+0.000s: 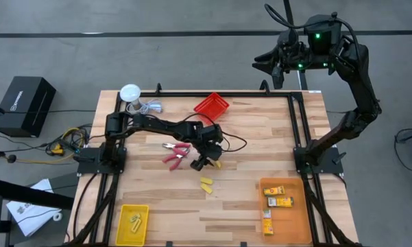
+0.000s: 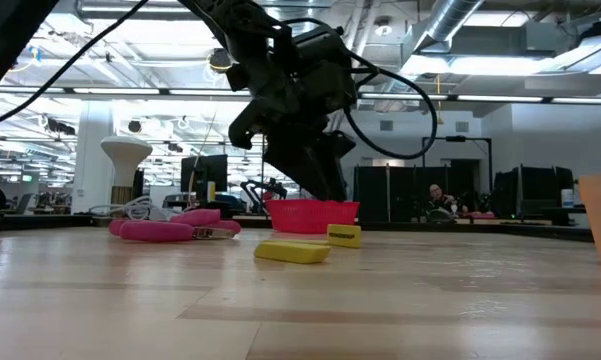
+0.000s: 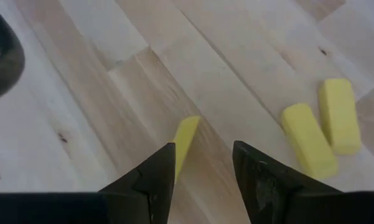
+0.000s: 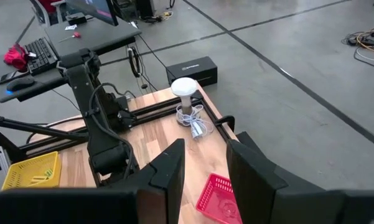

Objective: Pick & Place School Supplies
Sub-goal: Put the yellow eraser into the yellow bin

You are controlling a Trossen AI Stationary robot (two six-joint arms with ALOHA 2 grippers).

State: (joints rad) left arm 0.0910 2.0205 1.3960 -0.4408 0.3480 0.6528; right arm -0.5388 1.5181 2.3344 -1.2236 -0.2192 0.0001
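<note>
My left gripper point(image 1: 204, 163) point(image 3: 203, 149) is open and hangs a little above the table's middle point(image 2: 325, 190). One small yellow piece point(image 3: 185, 140) point(image 1: 217, 164) stands on its narrow edge on the wood below it, close to one finger; I see no touch. Two more yellow pieces point(image 3: 320, 130) point(image 1: 206, 184) lie side by side nearer the near edge. The red-handled scissor-like tool point(image 1: 175, 153) point(image 2: 165, 229) lies flat to the left of the gripper. Yellow-orange boxes point(image 1: 277, 200) sit in the orange bin. My right gripper point(image 1: 264, 65) point(image 4: 205, 146) is open, raised beyond the table's far right corner.
A red bin point(image 1: 212, 105) stands near the far edge, a yellow bin point(image 1: 123, 233) holding yellow pieces at the near left, an orange bin point(image 1: 296, 226) at the near right. A white round object with a cable point(image 1: 130, 92) sits at the far left corner. Black rails frame the table.
</note>
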